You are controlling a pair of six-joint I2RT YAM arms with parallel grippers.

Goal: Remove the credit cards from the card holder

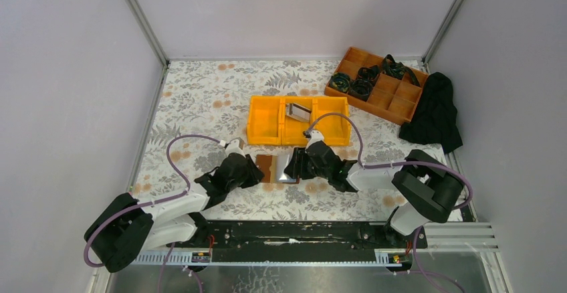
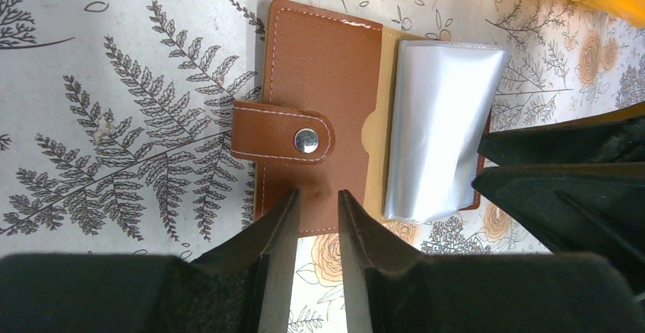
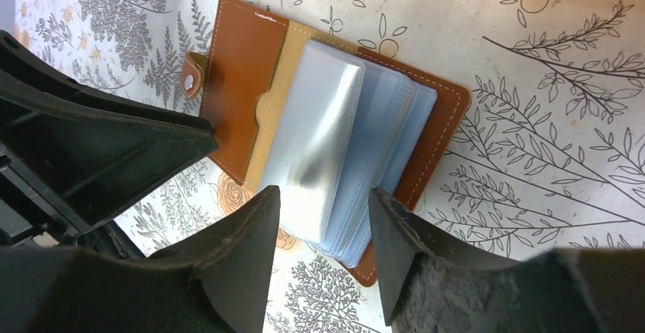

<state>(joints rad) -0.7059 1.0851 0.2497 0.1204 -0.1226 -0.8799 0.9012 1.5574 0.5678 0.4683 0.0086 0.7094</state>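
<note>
Straddling the near end of the plastic sleeves with the right gripper, fingers set about as wide as the stack, one tip at each side; gripping or merely flanking, impossible to tell. Meeting it from the opposite side with the left gripper, parted only narrowly and pinching nothing, tips at the near edge of the card holder cover, floral pattern showing through the gap.

Lying open and flat on the floral table between the two arms: tan-brown leather with pale stitching, a snap tab folded over the left cover, a paler inner pocket with a half-round notch, then a fan of clear sleeves, the top one silvery and bulging upward. Whether a card sits inside it, not clear.

Just beyond the holder, in the middle compartment of the yellow bin: one credit card, grey with a dark stripe. Only a thin strip of table between holder and bin.

Farther right and rear, a wooden tray holding dark coils, with a black cloth heaped beside it at the right wall. Patterned tabletop stretching left and rear-left of the holder up to the pale enclosure walls.
</note>
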